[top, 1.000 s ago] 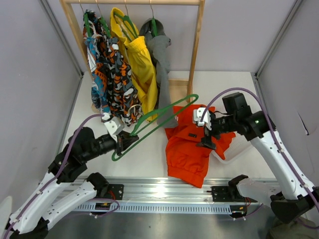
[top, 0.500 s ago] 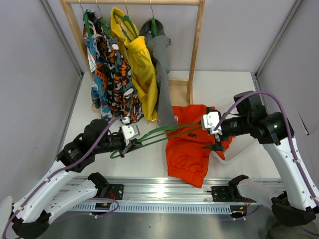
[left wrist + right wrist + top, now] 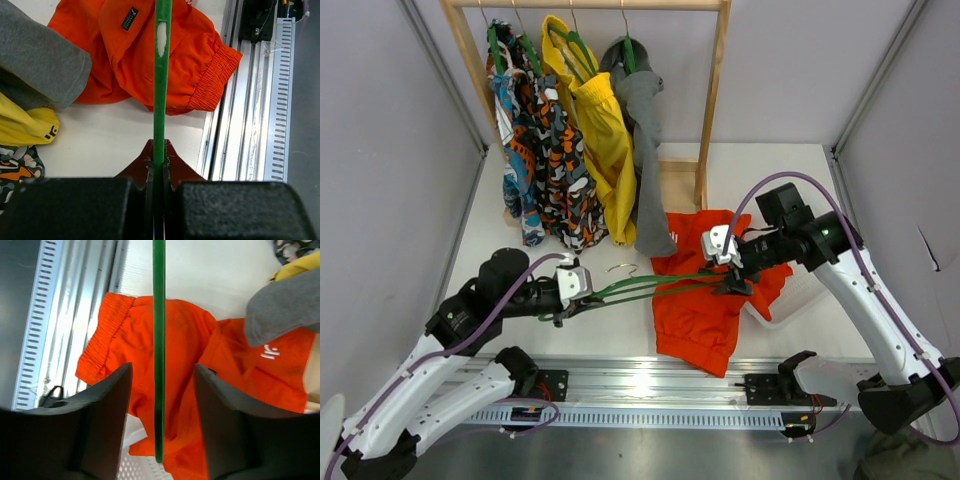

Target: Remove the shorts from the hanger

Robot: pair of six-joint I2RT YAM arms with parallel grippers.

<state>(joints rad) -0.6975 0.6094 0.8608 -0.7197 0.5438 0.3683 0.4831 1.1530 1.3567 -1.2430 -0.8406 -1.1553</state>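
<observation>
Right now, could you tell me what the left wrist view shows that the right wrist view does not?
Only the left wrist view: the left gripper shut on the hanger, and the dark label on the shorts. Only the right wrist view: the right gripper open, straddling the hanger without touching it. Both: the hanger, the shorts and the grey garment.

Orange-red shorts (image 3: pixel 190 65) lie crumpled flat; the bare green hanger (image 3: pixel 161 75) stretches level, partly above them.
</observation>
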